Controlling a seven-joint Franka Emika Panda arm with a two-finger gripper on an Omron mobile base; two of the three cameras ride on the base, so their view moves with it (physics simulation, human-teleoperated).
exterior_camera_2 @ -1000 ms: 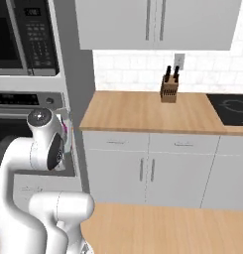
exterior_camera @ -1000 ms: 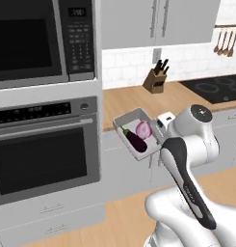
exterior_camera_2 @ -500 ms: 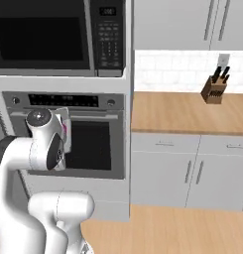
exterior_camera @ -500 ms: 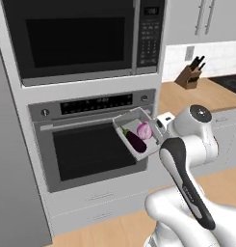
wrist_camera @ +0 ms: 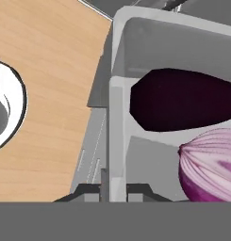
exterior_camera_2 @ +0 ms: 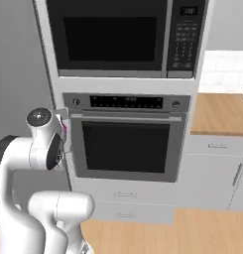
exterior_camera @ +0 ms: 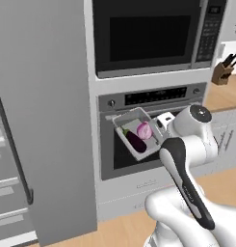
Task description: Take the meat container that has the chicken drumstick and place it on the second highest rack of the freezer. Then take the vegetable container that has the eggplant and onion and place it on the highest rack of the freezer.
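Observation:
My gripper (exterior_camera: 160, 129) is shut on the right rim of the vegetable container (exterior_camera: 123, 118), a pale grey tray held tilted in front of the lower oven. In it lie the dark purple eggplant (exterior_camera: 137, 142) and the pink onion (exterior_camera: 144, 130). In the hand view my gripper (wrist_camera: 114, 193) pinches the container wall (wrist_camera: 118, 141), with the eggplant (wrist_camera: 183, 101) and onion (wrist_camera: 211, 164) just beyond. The freezer (exterior_camera: 42, 120) stands at the left, its door open and its dark bar handle (exterior_camera: 13, 144) facing me. Pale shelf edges show at the far left; I cannot tell which rack is which. The meat container is out of view.
Black-glass ovens (exterior_camera_2: 125, 144) are stacked in the tall cabinet straight ahead. A wooden counter (exterior_camera: 225, 96) with a knife block (exterior_camera: 220, 72) lies to the right. Wood floor (wrist_camera: 51, 70) runs below the held tray.
The whole picture has swung left as the base turned: the counter slid off to the right and the ovens and freezer door came in. The tray stays in my gripper.

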